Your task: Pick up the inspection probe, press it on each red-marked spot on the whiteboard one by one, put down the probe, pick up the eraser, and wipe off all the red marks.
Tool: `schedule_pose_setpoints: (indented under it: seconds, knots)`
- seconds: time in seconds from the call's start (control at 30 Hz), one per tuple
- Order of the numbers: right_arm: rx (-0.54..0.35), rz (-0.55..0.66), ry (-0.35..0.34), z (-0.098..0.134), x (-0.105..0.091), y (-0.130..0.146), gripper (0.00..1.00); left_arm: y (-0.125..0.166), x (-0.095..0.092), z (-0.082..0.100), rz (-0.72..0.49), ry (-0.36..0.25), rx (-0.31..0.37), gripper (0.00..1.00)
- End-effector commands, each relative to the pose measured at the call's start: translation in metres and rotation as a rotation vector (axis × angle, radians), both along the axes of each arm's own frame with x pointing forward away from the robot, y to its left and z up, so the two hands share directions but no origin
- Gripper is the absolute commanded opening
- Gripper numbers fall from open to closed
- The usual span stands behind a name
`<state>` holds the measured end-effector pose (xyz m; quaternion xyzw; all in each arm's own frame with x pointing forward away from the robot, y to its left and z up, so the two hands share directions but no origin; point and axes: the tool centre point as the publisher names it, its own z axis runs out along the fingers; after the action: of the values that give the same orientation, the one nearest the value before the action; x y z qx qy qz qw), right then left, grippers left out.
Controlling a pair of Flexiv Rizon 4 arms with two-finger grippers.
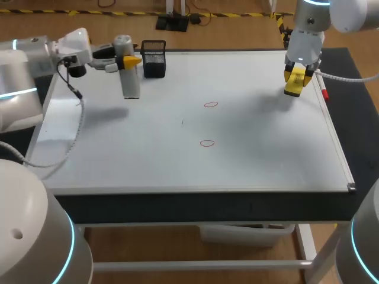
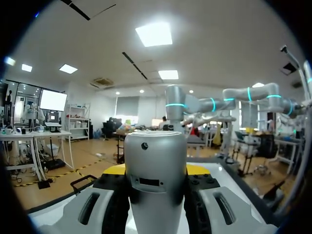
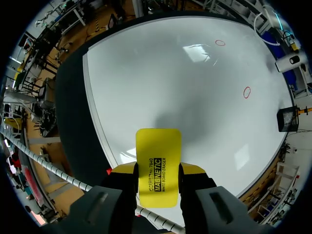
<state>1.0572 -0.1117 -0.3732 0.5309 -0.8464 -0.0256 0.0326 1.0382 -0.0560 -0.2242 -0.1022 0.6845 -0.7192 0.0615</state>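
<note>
Left gripper [image 2: 156, 170] clamped on probe [image 1: 130, 83], just beside mesh holder [image 1: 154, 59] | right gripper [image 3: 157, 170] clamped on eraser [image 3: 158, 151], well apart | holder contents unclear

Eraser [image 3: 158, 165]: yellow, black lettering. Probe [image 2: 155, 180]: silver-grey. Whiteboard [image 1: 177, 160]: white, bearing far red oval [image 1: 211, 105] and near red oval [image 1: 206, 142]. Holder [image 1: 154, 59]: black mesh.

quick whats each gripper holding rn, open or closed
Left gripper: closed on the inspection probe.
Right gripper: closed on the yellow eraser.
</note>
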Motion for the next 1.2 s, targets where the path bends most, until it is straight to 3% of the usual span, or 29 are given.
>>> schedule_pose_setpoints:
  seconds: [0.03, 0.57, 1.2]
  knots:
    - [-0.002, 0.002, 0.001, 0.001, 0.001, -0.001, 0.0, -0.028, 0.001, -0.001, 0.012, 0.004, 0.001, 0.0]
    - [-0.002, 0.002, 0.001, 0.001, 0.001, -0.001, 0.0, -0.125, -0.005, -0.009, -0.043, 0.018, -0.002, 0.0]
    - [-0.002, 0.002, 0.001, 0.001, 0.001, -0.001, 0.0, -0.189, -0.01, -0.022, -0.081, 0.014, -0.013, 0.0]
